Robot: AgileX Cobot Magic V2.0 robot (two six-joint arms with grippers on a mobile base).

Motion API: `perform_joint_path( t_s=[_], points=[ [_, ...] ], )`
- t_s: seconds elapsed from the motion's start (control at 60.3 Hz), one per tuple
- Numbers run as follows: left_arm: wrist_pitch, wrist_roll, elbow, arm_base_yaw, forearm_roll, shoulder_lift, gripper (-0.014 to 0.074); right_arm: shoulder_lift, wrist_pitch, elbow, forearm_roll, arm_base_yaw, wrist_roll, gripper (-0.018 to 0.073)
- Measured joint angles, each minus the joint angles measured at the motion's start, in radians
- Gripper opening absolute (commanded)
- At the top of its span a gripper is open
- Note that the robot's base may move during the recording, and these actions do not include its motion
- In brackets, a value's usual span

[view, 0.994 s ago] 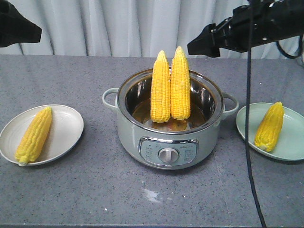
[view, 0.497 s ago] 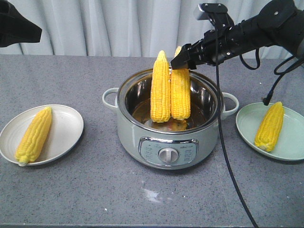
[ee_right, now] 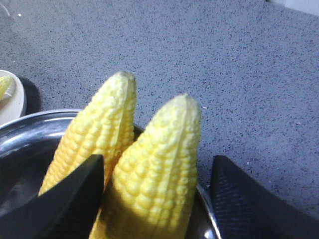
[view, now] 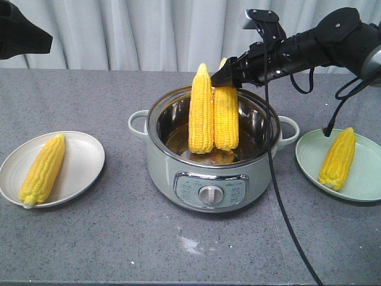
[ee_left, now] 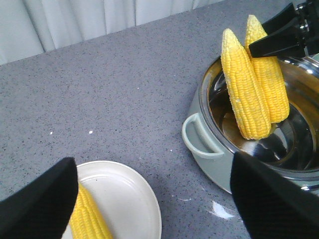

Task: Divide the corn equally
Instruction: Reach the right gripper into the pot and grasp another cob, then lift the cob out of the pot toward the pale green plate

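I had the right hand (view: 226,75) open astride the tip of the right cob (view: 226,122), judging it stiff, knobbly, best pinched below the taper.

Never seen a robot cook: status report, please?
Right hand open around the right cob tip, in the pot. Left hand open, aside. Neighbour cob close alongside.
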Motion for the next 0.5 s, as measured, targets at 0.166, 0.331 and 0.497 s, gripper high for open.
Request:
perform_joint_path(
  t_s=[0.166, 0.331, 0.497],
  points=[
    [0.000, 0.000, 0.000, 0.000, 0.000, 0.000, 0.0587, 0.002, 0.001, 0.000, 0.023, 0.000, -0.002, 0.0198],
    [0.000, 0.000, 0.000, 0.000, 0.000, 0.000, 0.0587, 0.003, 0.001, 0.000, 0.036, 0.000, -0.005, 0.0104],
    [0.000, 0.000, 0.000, 0.000, 0.000, 0.000, 0.0587, -0.018, 0.019, 0.000, 0.037, 0.000, -0.005, 0.0099]
  ],
)
